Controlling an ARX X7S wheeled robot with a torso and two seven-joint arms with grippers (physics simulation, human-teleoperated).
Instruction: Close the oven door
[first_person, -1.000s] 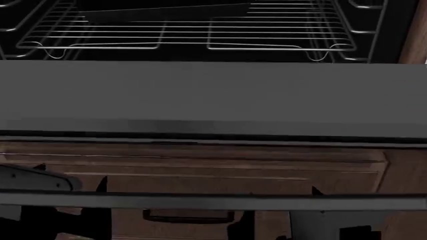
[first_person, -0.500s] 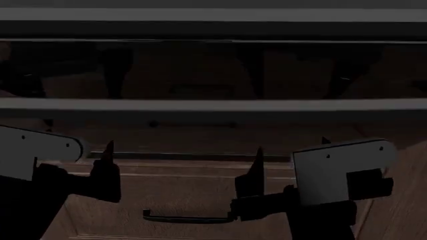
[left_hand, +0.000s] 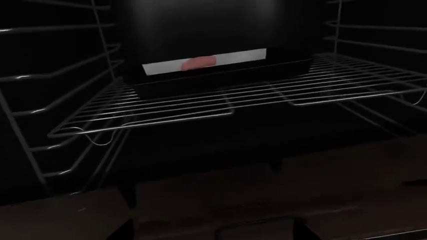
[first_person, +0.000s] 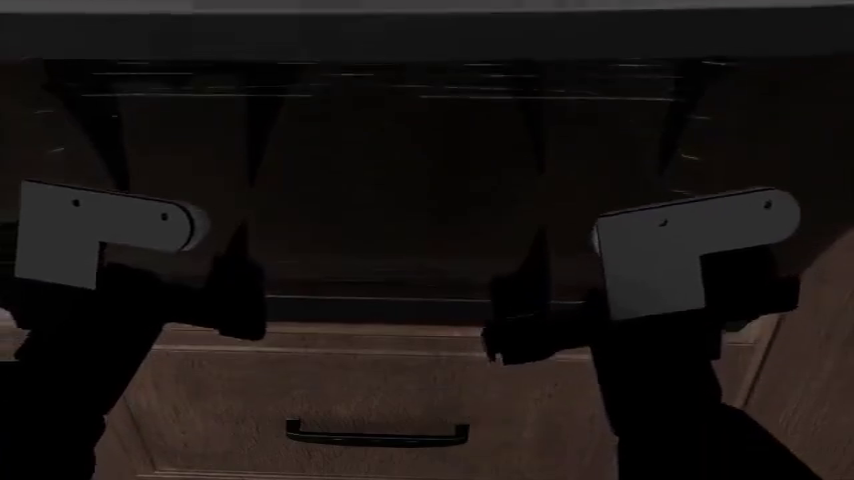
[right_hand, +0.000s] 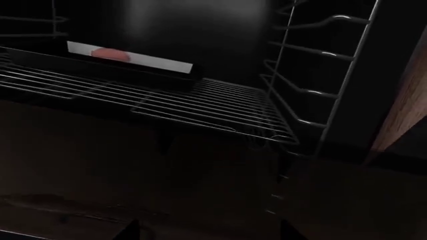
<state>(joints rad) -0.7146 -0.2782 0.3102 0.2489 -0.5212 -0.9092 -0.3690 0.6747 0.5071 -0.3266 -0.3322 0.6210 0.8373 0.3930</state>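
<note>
Two pincers are raised beneath the oven door, whose dark glass panel fills the upper and middle part of the head view with a grey rim along the top edge. The left pincer shows at the left, the right pincer at the right, each with dark fingers pointing up at the glass and a grey bracket beside it. Both sets of fingers stand apart and clamp nothing; whether their tips touch the door cannot be told. Faint wire lines show through the glass. Below the door edge lies a brown wooden drawer front carrying a black bar handle. Both wrist views look through the dark panel into the black cavity. In the left wrist view a wire rack spans the cavity, and on its far part sits a black baking tray with a pale inner wall and a pink item inside; side rails line both cavity walls. The right wrist view shows the same rack, tray and pink item, with the right-hand rails and a strip of brown wood at the far right edge.
</note>
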